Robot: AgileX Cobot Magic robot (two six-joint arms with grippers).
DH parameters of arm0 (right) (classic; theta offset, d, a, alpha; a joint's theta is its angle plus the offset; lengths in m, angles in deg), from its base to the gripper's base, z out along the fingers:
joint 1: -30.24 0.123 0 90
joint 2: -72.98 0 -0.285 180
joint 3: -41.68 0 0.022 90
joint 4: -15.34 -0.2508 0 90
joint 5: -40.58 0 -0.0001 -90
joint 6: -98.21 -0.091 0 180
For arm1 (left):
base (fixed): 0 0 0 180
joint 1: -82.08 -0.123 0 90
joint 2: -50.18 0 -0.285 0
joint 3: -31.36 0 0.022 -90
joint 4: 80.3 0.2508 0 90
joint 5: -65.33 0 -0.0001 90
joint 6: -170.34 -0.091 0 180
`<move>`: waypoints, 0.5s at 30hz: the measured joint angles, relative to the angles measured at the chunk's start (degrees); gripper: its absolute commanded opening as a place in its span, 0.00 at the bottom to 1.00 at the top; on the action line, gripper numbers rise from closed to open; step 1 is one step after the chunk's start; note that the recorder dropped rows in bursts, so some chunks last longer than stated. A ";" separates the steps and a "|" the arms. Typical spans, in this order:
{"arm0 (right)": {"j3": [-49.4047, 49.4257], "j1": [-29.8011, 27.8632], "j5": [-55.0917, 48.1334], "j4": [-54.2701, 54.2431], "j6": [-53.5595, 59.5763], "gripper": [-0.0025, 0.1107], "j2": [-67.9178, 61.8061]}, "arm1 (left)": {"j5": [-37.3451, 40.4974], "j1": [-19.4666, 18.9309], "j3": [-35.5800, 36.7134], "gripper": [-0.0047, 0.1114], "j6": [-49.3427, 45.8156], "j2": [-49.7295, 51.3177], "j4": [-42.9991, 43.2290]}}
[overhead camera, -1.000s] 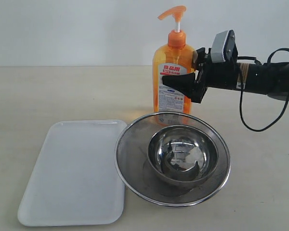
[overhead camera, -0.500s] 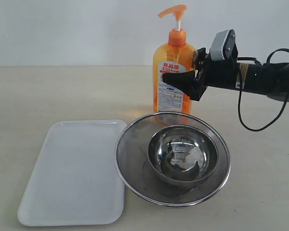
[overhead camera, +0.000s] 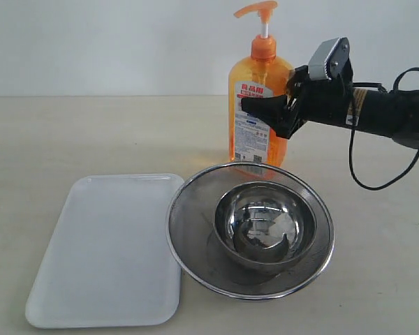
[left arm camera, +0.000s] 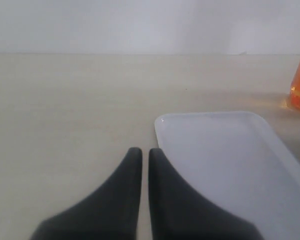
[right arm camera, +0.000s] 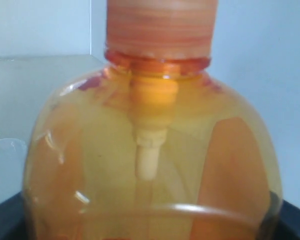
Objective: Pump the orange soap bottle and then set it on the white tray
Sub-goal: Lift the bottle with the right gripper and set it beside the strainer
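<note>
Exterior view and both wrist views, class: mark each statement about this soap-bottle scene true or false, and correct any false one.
1. The orange soap bottle stands on the white tray. False: it is off the tray, behind the mesh strainer.
2. The right gripper is clamped on the bottle's body. True.
3. The left gripper is wide open. False: its jaws are shut and hold nothing.
4. A steel bowl sits inside the strainer. True.
5. In the exterior view the tray lies to the right of the strainer. False: it lies to its left.
</note>
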 measured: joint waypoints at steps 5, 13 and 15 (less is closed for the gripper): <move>6.54 0.00 -0.14 -6.05 4.70 0.02 6.79 | 0.00 0.00 0.00 0.08 0.00 0.00 0.00; 21.77 0.00 -5.04 -18.80 12.92 0.02 24.49 | 0.00 0.00 0.00 0.08 0.00 0.00 0.00; 26.29 0.00 -10.58 -21.39 14.39 0.02 31.25 | 0.00 0.00 0.00 0.08 0.00 0.00 0.00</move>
